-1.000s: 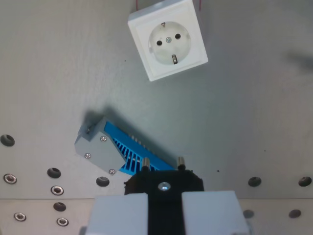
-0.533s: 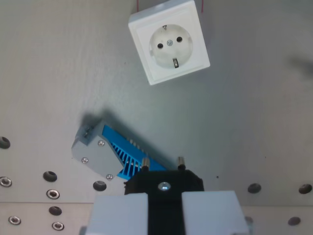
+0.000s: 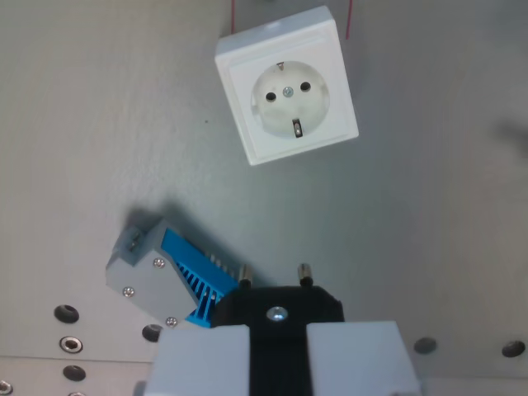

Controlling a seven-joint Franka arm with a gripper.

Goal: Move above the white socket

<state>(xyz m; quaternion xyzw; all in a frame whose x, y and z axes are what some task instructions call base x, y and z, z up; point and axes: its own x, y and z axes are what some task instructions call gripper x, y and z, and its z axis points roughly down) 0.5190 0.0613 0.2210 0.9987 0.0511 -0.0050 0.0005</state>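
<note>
A Franka arm's gripper [image 3: 278, 351], its pale jaws closed on a black plug [image 3: 278, 308] with two metal pins [image 3: 304, 273] pointing away from the camera, hangs over a grey bench [image 3: 429, 223] on its way to a white socket [image 3: 287, 96]. The socket, a square wall-type outlet with a round recess, two holes and an earthing clip, lies rotated at the far side of the bench, slightly right of centre in the wrist view. Two thin red wires [image 3: 350, 18] leave its far edge. Nearer, to the wrist view's left, a grey-and-blue finned block [image 3: 169, 276] rests just beside the plug. Judging by the gap between pins and socket, the approach looks only partly done: the plug must travel farther before it sits above the outlet.
</note>
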